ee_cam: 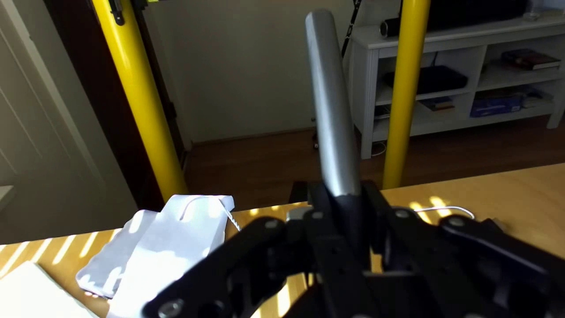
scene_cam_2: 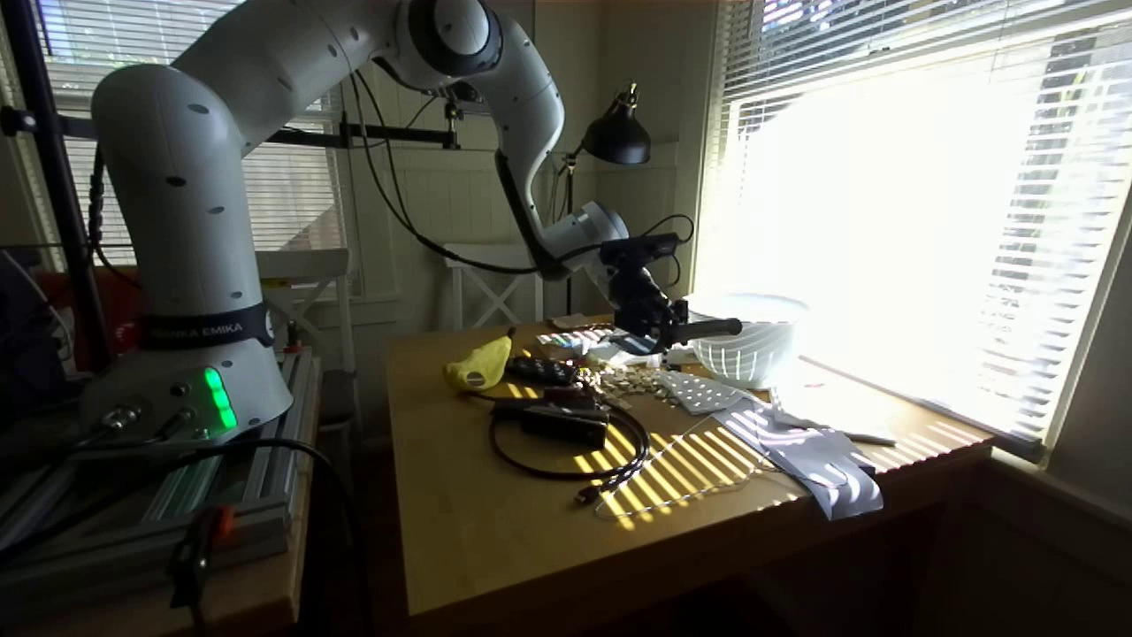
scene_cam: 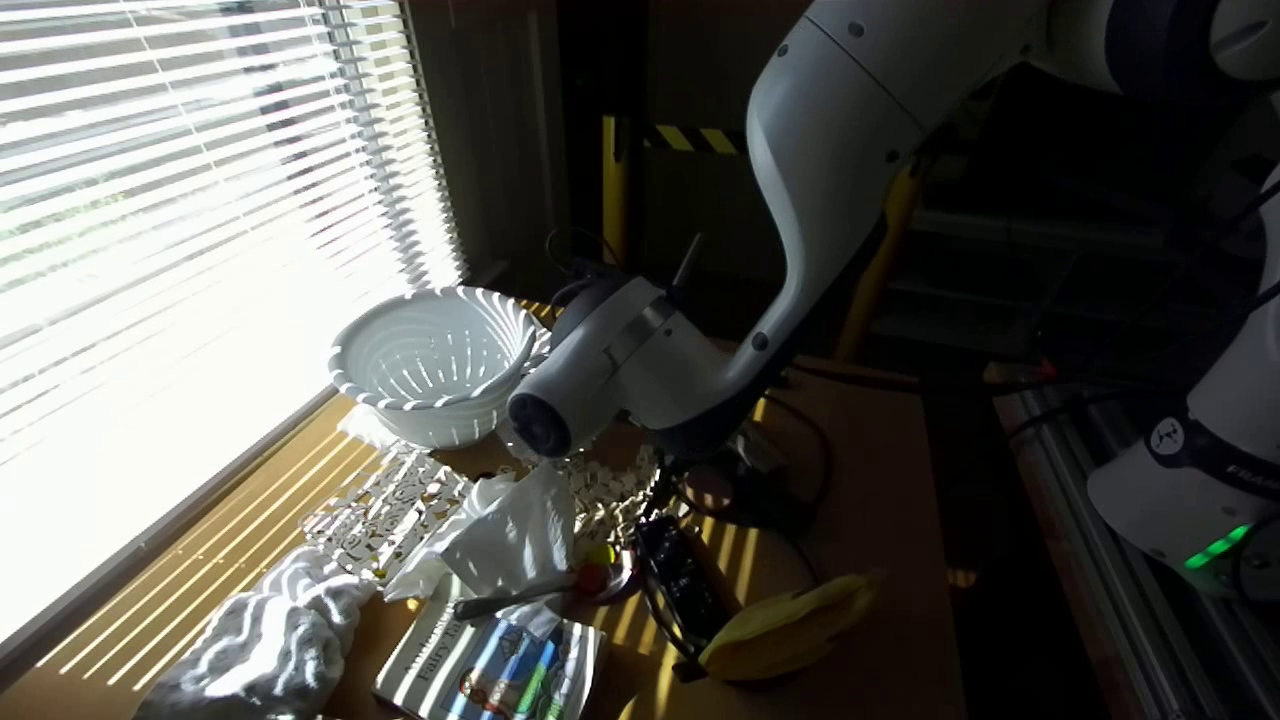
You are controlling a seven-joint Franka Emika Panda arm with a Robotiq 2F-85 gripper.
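Note:
A smooth silver-grey rod (ee_cam: 333,110) with a dark lower end stands between the fingers of my gripper (ee_cam: 345,203) in the wrist view. Both fingers close in on its dark end, and the jaws are shut on it. In an exterior view the gripper (scene_cam_2: 668,332) is above the table, with the rod (scene_cam_2: 715,329) sticking out sideways in front of a white slotted bowl (scene_cam_2: 752,358). The wrist hides the gripper in an exterior view, where a rod (scene_cam: 688,262) shows behind the arm. The far end of the rod touches nothing.
On the table lie a yellow banana-like object (scene_cam: 790,630), a black device (scene_cam: 685,575), a book (scene_cam: 490,665), a striped-lit towel (scene_cam: 270,640) and white crumpled paper (scene_cam: 520,530). A black cable (scene_cam_2: 566,473), a pile of small pieces (scene_cam_2: 623,382) and a grey cloth (scene_cam_2: 805,460) lie nearby.

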